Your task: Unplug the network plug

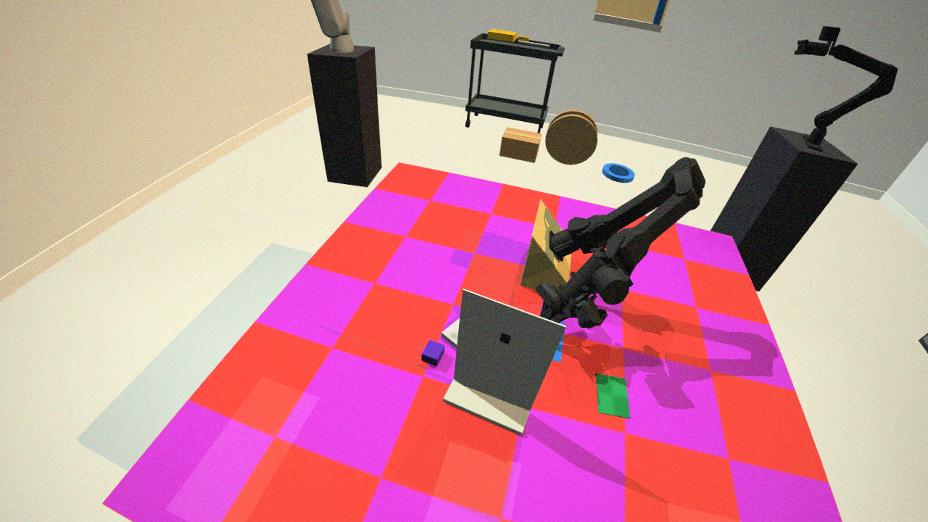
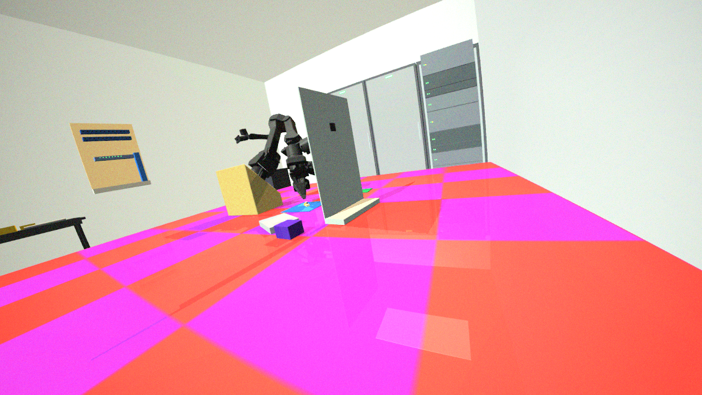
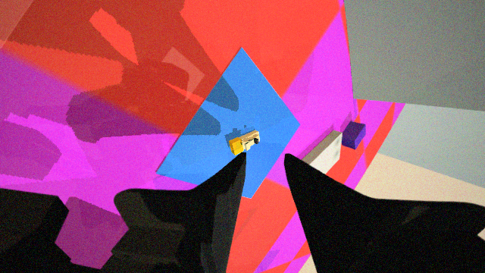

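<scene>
Lying mid-frame on the blue square (image 3: 231, 125), plug (image 3: 244, 141) looks light, rigid, slippery; regrip by its side faces. Gripper (image 3: 263, 161) partly open, holding nothing.
</scene>
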`<state>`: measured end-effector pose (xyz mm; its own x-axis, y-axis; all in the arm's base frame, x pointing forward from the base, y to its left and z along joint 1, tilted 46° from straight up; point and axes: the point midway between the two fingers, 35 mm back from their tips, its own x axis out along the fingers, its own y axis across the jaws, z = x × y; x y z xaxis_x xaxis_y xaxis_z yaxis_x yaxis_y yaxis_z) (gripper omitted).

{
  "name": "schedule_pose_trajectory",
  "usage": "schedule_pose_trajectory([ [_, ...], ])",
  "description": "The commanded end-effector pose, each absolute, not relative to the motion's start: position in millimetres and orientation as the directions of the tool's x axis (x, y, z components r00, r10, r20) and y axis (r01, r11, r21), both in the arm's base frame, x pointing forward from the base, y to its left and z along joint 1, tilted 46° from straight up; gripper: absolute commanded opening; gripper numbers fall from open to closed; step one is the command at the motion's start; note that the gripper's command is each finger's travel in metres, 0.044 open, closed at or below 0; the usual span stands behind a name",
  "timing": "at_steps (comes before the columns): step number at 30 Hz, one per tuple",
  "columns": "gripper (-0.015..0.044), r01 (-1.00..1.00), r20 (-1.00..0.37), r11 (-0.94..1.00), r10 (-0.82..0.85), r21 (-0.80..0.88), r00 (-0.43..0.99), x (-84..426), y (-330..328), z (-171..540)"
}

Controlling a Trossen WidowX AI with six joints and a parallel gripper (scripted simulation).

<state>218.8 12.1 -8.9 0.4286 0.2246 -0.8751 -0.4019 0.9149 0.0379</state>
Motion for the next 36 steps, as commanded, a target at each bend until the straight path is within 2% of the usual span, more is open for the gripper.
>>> schedule_pose_trajectory([
  [1,0.0156,-0.407,-0.873,0.913,0.229,0.038,0.431,218.0,11.5,-4.9],
  [36,0.0156,-0.407,-0.878,0.913,0.222,0.034,0.425,215.5,-12.6,18.9],
])
